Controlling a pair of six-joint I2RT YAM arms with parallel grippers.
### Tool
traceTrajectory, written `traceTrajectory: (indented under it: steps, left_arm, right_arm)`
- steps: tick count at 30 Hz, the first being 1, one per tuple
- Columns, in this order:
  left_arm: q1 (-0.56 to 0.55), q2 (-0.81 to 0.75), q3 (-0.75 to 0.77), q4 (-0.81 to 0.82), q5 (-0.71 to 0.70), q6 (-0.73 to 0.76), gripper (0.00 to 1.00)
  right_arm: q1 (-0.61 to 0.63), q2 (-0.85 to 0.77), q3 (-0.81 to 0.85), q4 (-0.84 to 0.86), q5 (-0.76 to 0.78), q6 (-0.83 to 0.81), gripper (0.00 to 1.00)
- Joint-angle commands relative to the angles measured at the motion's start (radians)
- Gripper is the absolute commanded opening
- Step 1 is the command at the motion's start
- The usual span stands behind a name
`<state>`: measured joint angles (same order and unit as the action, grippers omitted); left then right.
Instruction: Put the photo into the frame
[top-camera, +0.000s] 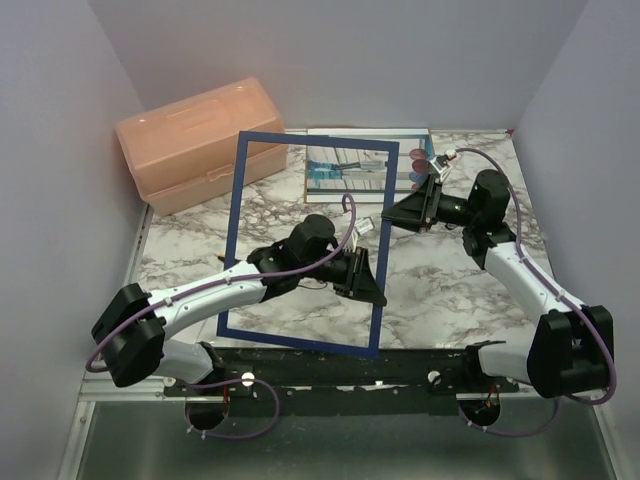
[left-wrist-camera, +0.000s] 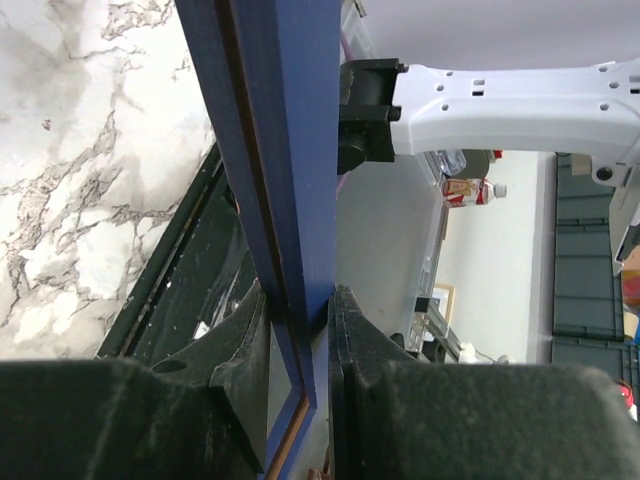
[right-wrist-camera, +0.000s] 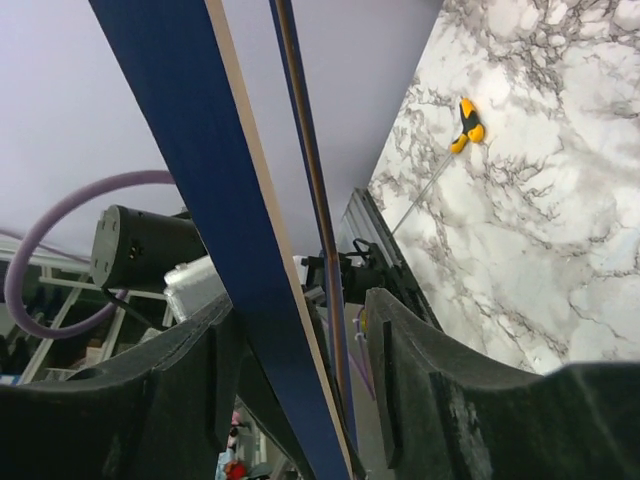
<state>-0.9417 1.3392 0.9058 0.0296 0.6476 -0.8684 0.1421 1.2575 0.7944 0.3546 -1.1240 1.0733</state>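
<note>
The frame (top-camera: 232, 230) is held up in the air above the marble table, its navy face showing, tilted slightly. My left gripper (top-camera: 372, 275) is shut on its right rail low down; the left wrist view shows that blue rail (left-wrist-camera: 290, 150) pinched between the pads of the gripper (left-wrist-camera: 298, 310). My right gripper (top-camera: 388, 220) straddles the same rail higher up. In the right wrist view the rail (right-wrist-camera: 190, 150) passes between the jaws of the gripper (right-wrist-camera: 300, 320) with a gap only on the right. The photo (top-camera: 350, 168) lies flat at the back, partly seen through the frame's opening.
A peach plastic box (top-camera: 200, 140) sits at the back left, just behind the frame's top left corner. A small yellow and black tool (right-wrist-camera: 466, 125) lies on the marble. Grey walls close in the table on three sides.
</note>
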Motion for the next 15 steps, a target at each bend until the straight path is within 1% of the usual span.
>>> traceTrajectory:
  steps: [1,5,9,10,11,13,14,15]
  left_arm:
    - [-0.021,0.019,0.053,0.040,0.041,0.035,0.00]
    - [-0.029,0.034,0.068,0.023,0.045,0.043,0.00]
    - [-0.029,0.015,0.071,-0.009,0.006,0.057,0.00]
    - [-0.030,0.004,0.073,-0.026,-0.012,0.063,0.04]
    - [-0.029,-0.010,0.074,-0.052,-0.036,0.071,0.12]
    - [-0.029,-0.040,0.079,-0.115,-0.100,0.089,0.45]
    - [-0.029,-0.053,0.086,-0.152,-0.145,0.097,0.64]
    - [-0.029,-0.066,0.099,-0.202,-0.192,0.105,0.77]
  right_arm:
    - [-0.003,0.011,0.005,0.093,-0.045,0.051,0.52]
    - [0.001,0.012,-0.001,0.111,-0.050,0.067,0.37]
    - [0.000,0.001,-0.009,0.085,-0.048,0.057,0.08]
    - [0.001,-0.003,-0.003,0.051,-0.039,0.038,0.02]
    - [0.001,-0.012,0.008,-0.010,-0.027,0.002,0.01]
    - [0.000,-0.029,0.050,-0.172,0.032,-0.087,0.01]
    - [0.000,-0.036,0.086,-0.263,0.071,-0.132,0.01]
    - [0.000,-0.037,0.123,-0.381,0.118,-0.177,0.01]
